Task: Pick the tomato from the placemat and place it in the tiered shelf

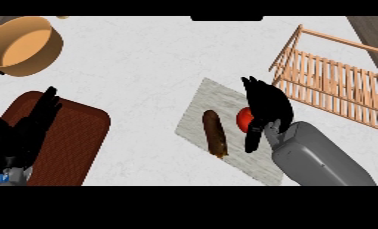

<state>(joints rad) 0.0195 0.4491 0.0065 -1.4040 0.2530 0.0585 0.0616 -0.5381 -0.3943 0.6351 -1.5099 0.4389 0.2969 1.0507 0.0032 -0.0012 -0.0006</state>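
Pale marbled bench (148, 58) seen from steeply above. Grey-white placemat (198, 118) lying tilted right of centre, carrying two things: a red tomato (244, 117) near its right side and a long brown sausage-like item (215, 133) just left of that, the two close but apart.

Right robot hand (267, 107) over the placemat's right part, fingers reaching past the tomato toward the far side, thumb (253, 135) hanging down on the near side — tomato sitting in the crook between, partly hidden. Touching or only close: cannot tell. Fingers look fairly straight, not closed round the tomato. Grey forearm (317, 160) entering from the lower right corner.

Wooden tiered shelf (332, 80) of slats to the right, just beyond the hand, with nothing seen inside.

Left robot hand (33, 123) at the left edge, fingers straight and pointing up, resting over a dark reddish-brown mat (77, 138) with rounded corners.

Tan round bowl (29, 45) at the upper left — well apart from everything else.
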